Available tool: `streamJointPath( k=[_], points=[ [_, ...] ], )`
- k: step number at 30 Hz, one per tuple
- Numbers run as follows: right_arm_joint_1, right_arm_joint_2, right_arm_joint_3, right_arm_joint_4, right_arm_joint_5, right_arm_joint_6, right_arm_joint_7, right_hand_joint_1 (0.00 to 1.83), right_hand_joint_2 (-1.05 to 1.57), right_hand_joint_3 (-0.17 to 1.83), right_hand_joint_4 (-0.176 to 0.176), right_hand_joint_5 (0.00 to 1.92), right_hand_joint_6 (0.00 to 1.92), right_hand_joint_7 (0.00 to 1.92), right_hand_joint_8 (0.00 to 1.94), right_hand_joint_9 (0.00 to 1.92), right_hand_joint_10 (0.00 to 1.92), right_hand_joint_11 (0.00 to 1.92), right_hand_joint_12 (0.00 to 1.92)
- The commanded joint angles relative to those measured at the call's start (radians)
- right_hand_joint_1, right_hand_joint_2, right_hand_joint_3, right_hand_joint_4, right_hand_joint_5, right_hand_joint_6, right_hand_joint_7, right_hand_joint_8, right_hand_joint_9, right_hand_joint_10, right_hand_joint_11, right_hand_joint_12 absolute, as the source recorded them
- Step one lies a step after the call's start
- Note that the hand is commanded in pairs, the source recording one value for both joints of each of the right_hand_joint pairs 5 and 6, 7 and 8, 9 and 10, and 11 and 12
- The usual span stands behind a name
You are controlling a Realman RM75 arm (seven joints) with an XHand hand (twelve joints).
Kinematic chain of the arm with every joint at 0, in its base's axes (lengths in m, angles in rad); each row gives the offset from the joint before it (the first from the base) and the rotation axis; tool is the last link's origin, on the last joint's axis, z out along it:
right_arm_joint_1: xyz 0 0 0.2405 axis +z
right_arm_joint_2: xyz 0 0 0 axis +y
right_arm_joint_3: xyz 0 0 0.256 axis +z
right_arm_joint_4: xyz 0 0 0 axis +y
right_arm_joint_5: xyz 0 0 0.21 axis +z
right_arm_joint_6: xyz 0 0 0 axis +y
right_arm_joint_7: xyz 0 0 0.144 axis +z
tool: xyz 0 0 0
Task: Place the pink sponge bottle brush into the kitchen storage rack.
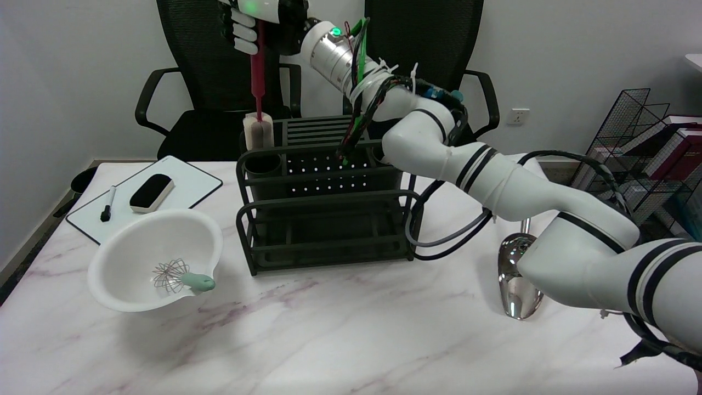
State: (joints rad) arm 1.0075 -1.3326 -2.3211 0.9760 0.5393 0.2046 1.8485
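Observation:
My right hand [258, 22] is at the top of the picture, above the rack's back left corner, gripping the red handle of the bottle brush [257, 82]. The brush hangs upright, sponge end down. Its pale sponge head [258, 130] is partly sunk behind the rim at the back left of the black kitchen storage rack [326, 192], just above the round holder [263, 163] there. Whether the sponge touches the rack I cannot tell.
A white bowl [156, 258] with a small whisk [181, 277] sits front left. Behind it lies a whiteboard [145, 195] with an eraser and marker. A metal scoop [518, 280] lies right of the rack, under my forearm. Black chairs stand behind the table.

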Motion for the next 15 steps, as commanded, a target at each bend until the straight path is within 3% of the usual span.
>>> streamJointPath(
  k=[1, 15],
  points=[
    [-0.037, -0.018, -0.007, -0.081, -0.003, 0.036, 0.033, 0.98, 1.55, 0.52, 0.000, 1.92, 1.92, 1.92, 1.92, 1.92, 1.92, 1.84, 1.84],
    [0.003, -0.075, -0.009, -0.224, -0.028, 0.071, 0.033, 0.99, 1.52, 0.53, 0.000, 1.92, 1.92, 1.92, 1.92, 1.92, 1.92, 1.84, 1.84]
  ],
)
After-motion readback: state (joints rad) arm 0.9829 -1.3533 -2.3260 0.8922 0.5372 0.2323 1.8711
